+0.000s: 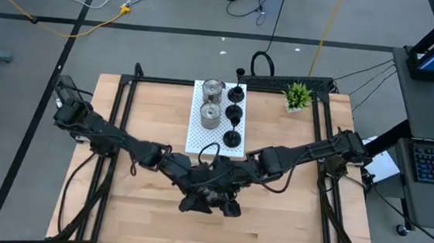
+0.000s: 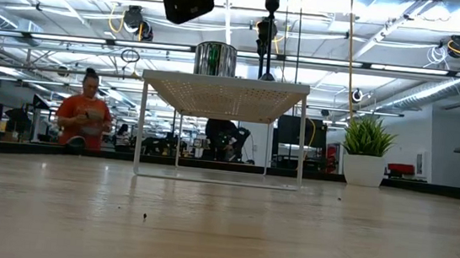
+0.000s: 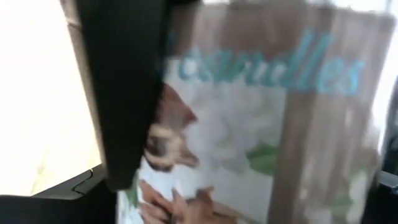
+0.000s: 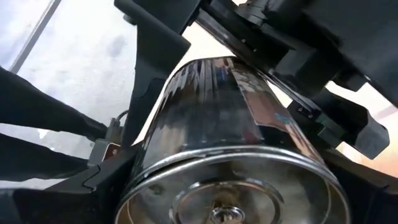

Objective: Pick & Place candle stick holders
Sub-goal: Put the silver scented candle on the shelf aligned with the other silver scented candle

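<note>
Above the front centre of the table [image 1: 286,228], both arms meet nose to nose, w/ one silver holder [image 4: 230,143] between them, clear of the wood. The right gripper [image 1: 225,193] has it: its fingers sit either side of the shiny barrel, spread wide bc the piece is fat, and look clamped on it. The left gripper [image 1: 200,191] is spread fully wide right at the far end, w/ the holder's paper label [image 3: 261,124] filling its wrist view; whether it touches the metal I can't tell. This reads as a hand-over or a re-grip, approx midway thru. To do it well: keep the right grip firm till the left fingers close square across the barrel, not on the label edge, bc polished metal slips. Then release the right slowly and pull straight back along the barrel. The long axis runs fwd from the right wrist toward the left gripper, so roughly along the line betw. the two arms, w/ the rimmed round end facing the right wrist cam. The white board [image 1: 196,139] at the back already carries two silver pieces [image 1: 213,88] and black stemmed ones [image 1: 234,113], so it's prob. the drop spot. There the barrel needs turning upright, flat end down.
</note>
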Motion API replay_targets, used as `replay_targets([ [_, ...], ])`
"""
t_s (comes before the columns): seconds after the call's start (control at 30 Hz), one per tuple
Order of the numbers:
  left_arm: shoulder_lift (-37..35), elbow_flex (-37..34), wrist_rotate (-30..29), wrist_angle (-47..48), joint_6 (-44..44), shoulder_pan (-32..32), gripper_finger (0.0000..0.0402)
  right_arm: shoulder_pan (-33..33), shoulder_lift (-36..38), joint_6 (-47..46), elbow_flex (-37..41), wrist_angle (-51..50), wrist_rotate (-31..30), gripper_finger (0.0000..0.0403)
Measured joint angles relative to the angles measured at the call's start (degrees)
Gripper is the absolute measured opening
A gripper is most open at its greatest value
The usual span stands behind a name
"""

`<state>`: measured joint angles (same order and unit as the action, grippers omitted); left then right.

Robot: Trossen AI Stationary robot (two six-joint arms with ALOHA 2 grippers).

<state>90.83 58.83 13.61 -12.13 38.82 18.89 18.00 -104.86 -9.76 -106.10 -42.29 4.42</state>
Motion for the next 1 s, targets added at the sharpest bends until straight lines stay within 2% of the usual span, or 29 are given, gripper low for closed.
replay_targets([
  [0.13,0.0,0.0,0.0,0.0,1.0,-0.8,0.0391,0.0,0.0,0.0,0.0,0.0,-0.2,0.0349],
  [0.33,0.0,0.0,1.0,0.0,-0.5,-0.7,0.0353,-0.1,-0.1,-0.1,0.0,0.4,0.4,0.0349],
  [0.7,-0.1,0.1,0.9,1.6,-1.7,-0.8,0.0352,-0.1,-0.1,0.2,0.0,0.5,0.1,0.0359],
  [1.0,-0.2,0.1,-2.8,3.8,-4.9,-0.7,0.0351,0.0,-0.1,0.8,0.1,-0.5,-2.9,0.0367],
])
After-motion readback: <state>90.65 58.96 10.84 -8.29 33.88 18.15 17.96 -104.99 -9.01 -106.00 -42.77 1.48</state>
